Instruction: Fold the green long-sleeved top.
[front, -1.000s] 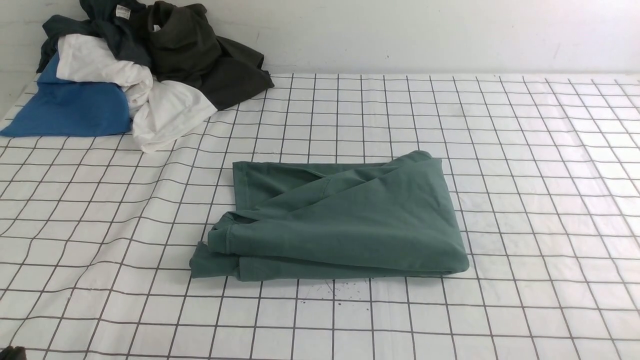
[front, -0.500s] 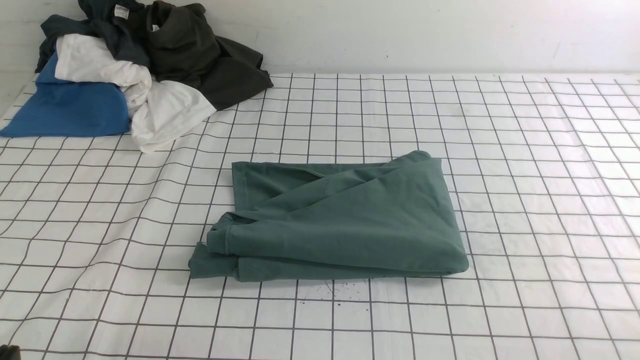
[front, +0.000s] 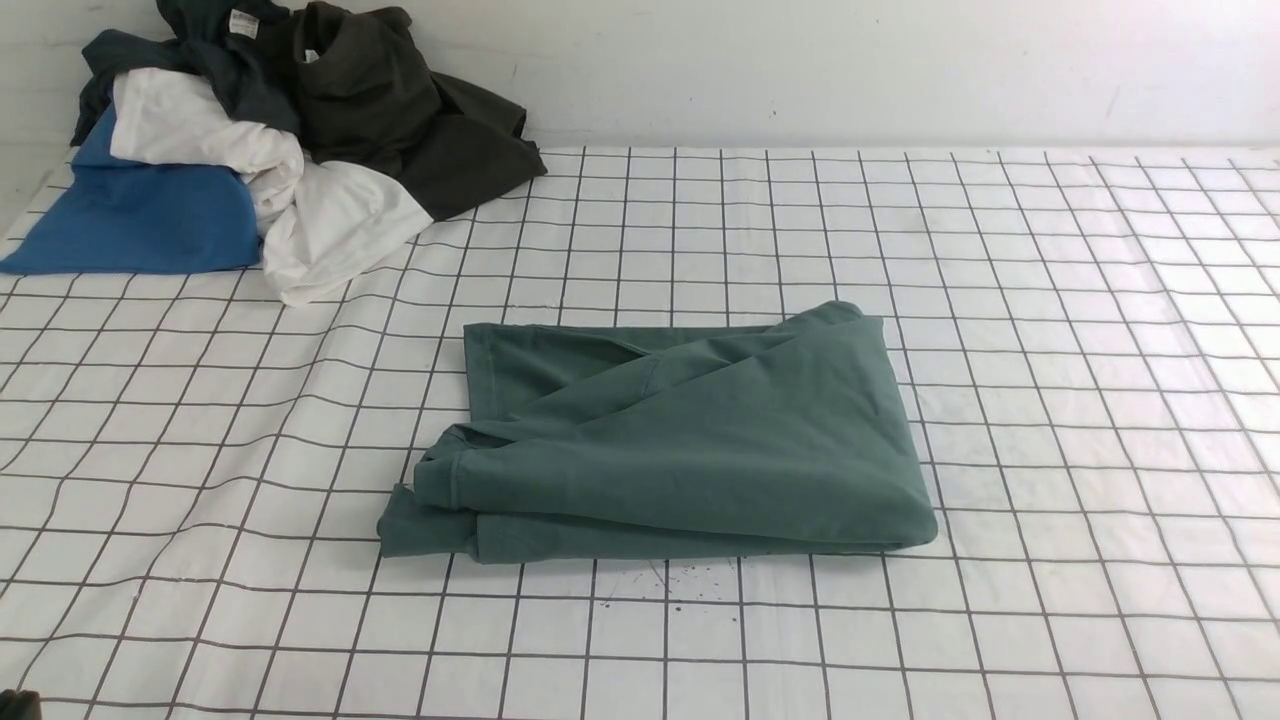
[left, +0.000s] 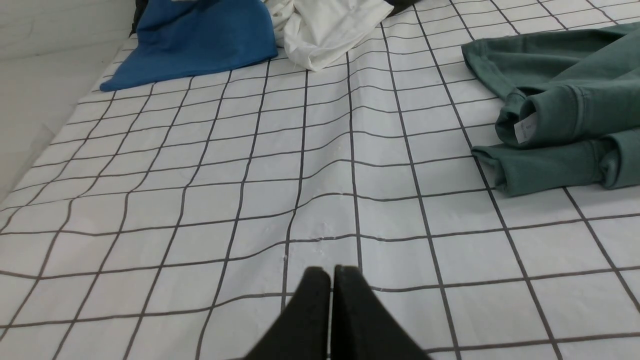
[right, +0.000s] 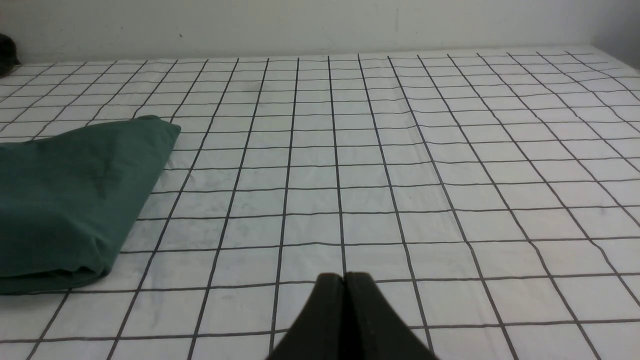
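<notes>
The green long-sleeved top (front: 680, 450) lies folded into a compact stack in the middle of the checked table, its cuffs and hem at the left end. Its cuffed left end with a small white label shows in the left wrist view (left: 560, 115), and its smooth right end in the right wrist view (right: 70, 200). My left gripper (left: 330, 272) hovers over bare cloth well clear of the top, shut and holding nothing. Off to the top's right, my right gripper (right: 344, 277) is also shut and empty. Neither gripper appears in the front view, apart from a dark sliver at the bottom left corner.
A pile of other clothes sits at the back left: a bright blue garment (front: 140, 215), a white one (front: 330, 225) and a dark olive-black one (front: 420, 120). The white grid-patterned cloth (front: 1050, 350) covers the table, with a wall behind.
</notes>
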